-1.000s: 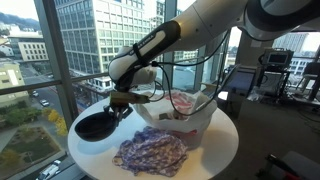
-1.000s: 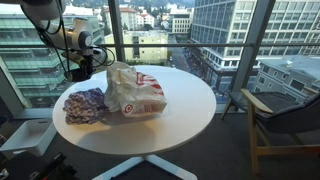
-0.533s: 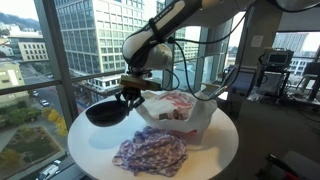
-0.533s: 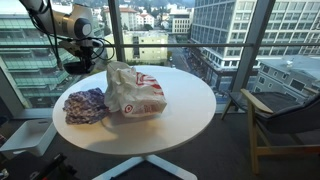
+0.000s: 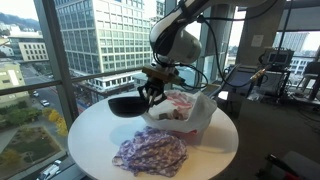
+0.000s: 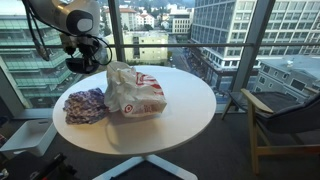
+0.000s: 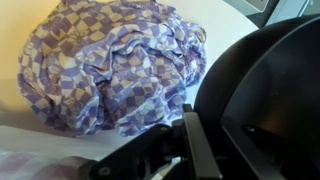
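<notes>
- Cloth (image 5: 150,152): purple-and-white checked, crumpled, lying on the surface at the lower middle of an exterior view. In the wrist view it (image 7: 110,60) fills the upper left.
- Surface (image 5: 90,138): round and white, carrying the cloth and the bag.
- Bowl (image 5: 125,104): black, in the air above the surface at mid-frame, just left of the bag and apart from the cloth. In an exterior view it (image 6: 79,65) hangs in the upper left of the frame, over the surface's far edge. In the wrist view it (image 7: 265,100) takes up the right side.
- Pincer (image 5: 149,94): clamped together on the bowl's rim, pointing down from the arm. The wrist view shows one finger (image 7: 198,150) lying against the rim.
- Bag (image 5: 188,112): white plastic with red print, slumped on the surface right of the bowl, its mouth open upward.
- Windows (image 5: 90,40): behind everything, with city buildings outside.
</notes>
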`<state>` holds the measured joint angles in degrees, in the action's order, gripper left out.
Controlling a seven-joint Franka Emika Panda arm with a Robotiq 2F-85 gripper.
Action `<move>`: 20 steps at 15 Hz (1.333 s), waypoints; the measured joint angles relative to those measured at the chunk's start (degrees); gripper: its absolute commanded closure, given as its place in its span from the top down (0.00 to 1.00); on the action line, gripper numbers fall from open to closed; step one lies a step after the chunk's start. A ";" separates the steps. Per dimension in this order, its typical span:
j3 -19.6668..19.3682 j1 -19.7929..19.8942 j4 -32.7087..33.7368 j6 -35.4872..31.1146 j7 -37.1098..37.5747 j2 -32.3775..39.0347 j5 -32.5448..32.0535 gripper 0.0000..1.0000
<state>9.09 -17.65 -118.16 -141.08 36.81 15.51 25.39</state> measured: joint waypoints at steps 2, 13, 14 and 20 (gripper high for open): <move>-0.02 1.28 -4.01 -0.29 0.66 -2.25 2.50 0.02; -1.93 6.95 -15.70 -16.91 3.79 -3.01 11.09 0.02; -2.52 6.87 -16.39 -18.27 5.51 -2.40 9.50 0.02; -17.40 -1.96 -18.06 -25.66 27.24 3.10 -15.76 0.02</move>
<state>-8.32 -19.61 -136.22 -166.74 64.05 18.61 9.63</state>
